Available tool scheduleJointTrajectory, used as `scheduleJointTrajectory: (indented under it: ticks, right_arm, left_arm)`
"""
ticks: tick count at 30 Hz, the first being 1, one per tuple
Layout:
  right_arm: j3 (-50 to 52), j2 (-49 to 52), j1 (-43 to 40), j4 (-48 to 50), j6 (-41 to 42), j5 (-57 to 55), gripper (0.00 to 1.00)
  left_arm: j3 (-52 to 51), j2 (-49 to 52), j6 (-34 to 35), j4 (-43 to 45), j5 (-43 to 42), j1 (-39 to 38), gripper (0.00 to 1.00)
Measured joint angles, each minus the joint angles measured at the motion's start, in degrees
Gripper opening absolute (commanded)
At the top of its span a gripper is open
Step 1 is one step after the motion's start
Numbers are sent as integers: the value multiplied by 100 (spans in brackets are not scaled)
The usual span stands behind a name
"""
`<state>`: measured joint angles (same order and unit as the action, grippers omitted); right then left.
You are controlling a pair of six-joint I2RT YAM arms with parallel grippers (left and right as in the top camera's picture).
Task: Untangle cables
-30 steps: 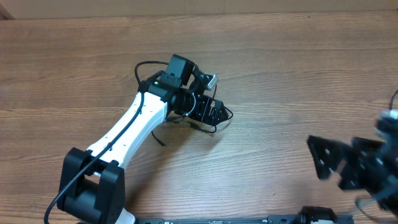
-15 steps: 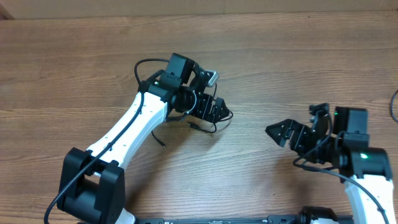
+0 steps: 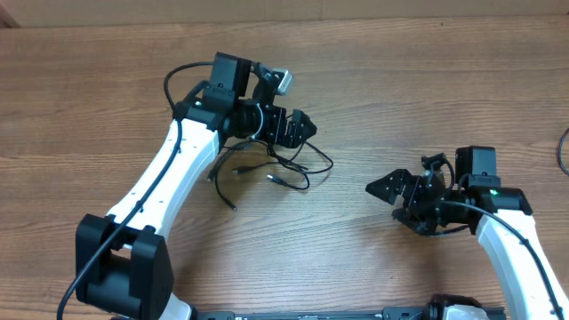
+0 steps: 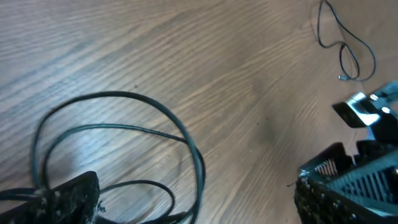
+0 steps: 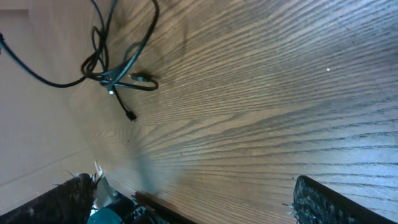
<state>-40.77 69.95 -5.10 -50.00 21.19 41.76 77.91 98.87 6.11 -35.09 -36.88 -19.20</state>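
1. Your left pincer [image 3: 300,131] stands wide open, hovering at the far edge of the cables [image 3: 274,179].
2. Your right pincer [image 3: 387,200] is wide open too, well to the right of the cables.
3. The cables lie looped together on the wooden worktop [image 3: 427,89].

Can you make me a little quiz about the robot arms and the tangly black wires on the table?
1. True or false: the right gripper is holding the cables.
2. Which one is closer to the cables? A. the left gripper. B. the right gripper. C. both are equally close.
3. Fill in the missing word: the jaws of both grippers stand wide ____.
Key: 1 false; 2 A; 3 open.
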Motion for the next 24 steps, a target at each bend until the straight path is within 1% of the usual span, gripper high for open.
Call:
scheduleJointTrajectory:
  ticks: [1,2,5,6,7,11,14,19,22,24]
  right_arm:
    - [0,9,0,31,2,2,100]
    - [0,9,0,48,0,2,100]
    - [0,9,0,81,4,11,100]
    - [0,9,0,76,0,13,100]
    - [0,9,0,63,0,22,100]
    - [0,9,2,15,-7,28,100]
    - [0,9,20,55,-98,28,100]
    - [0,9,33,251,-245,42,100]
    - [0,9,33,415,-295,92,100]
    - [0,9,33,697,-315,184,100]
  left_arm:
    - [-42,37,0,83,-22,-107,100]
    - [-63,70,0,120,-39,-192,89]
    - [-116,376,42,439,-63,-564,25]
    - [-125,511,44,568,-61,-680,9]
    - [-144,667,46,726,-61,-800,4]
    - [-201,1045,280,1049,-68,-992,4]
    - [-52,1040,507,946,-315,-828,4]
    - [909,828,675,468,-870,-291,4]
    - [1537,413,730,310,-1193,-24,4]
    - [1858,50,730,264,-1368,20,4]
